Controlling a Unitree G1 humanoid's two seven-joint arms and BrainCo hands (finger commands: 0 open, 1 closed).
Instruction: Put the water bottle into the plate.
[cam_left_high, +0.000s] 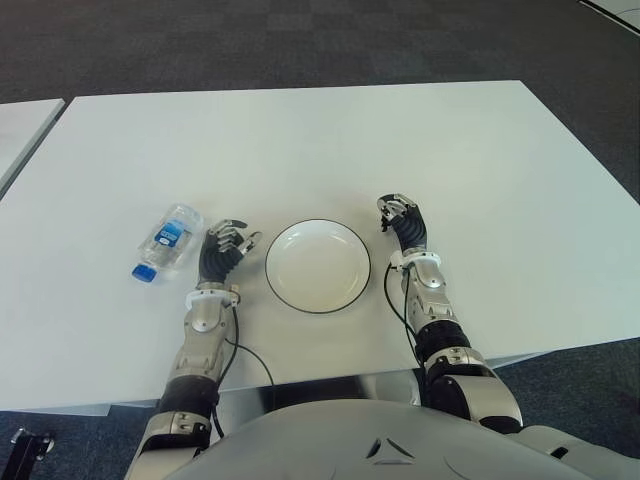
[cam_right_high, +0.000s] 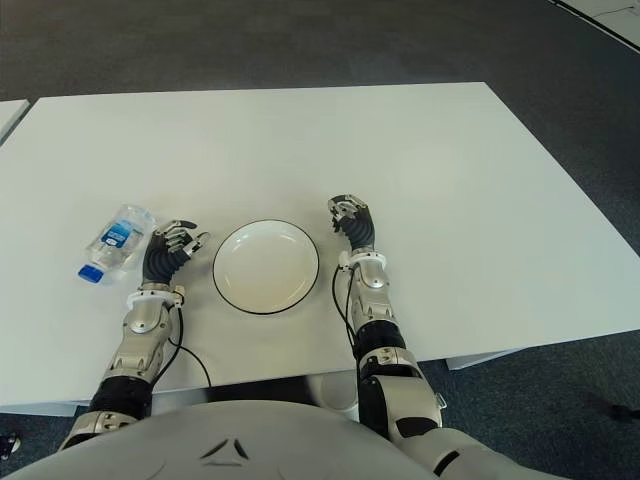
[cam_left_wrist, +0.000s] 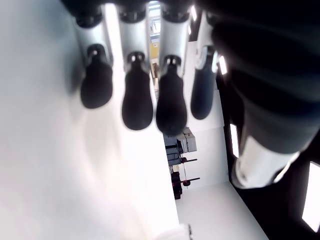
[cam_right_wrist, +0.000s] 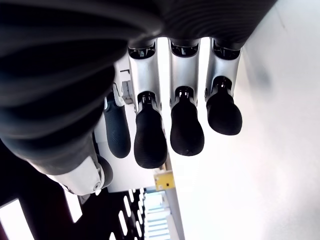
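A clear water bottle (cam_left_high: 167, 240) with a blue cap and blue label lies on its side on the white table (cam_left_high: 300, 140), left of the white black-rimmed plate (cam_left_high: 318, 265). The plate holds nothing. My left hand (cam_left_high: 222, 247) shows between bottle and plate, close to the bottle's right side but apart from it, its fingers (cam_left_wrist: 137, 100) relaxed and holding nothing. My right hand (cam_left_high: 402, 217) shows just right of the plate, its fingers (cam_right_wrist: 150, 137) loosely bent with nothing in them.
A second white table's corner (cam_left_high: 25, 125) shows at the far left. Dark carpet (cam_left_high: 300, 40) lies beyond the table's far edge. The table's front edge (cam_left_high: 300, 385) runs close under my forearms.
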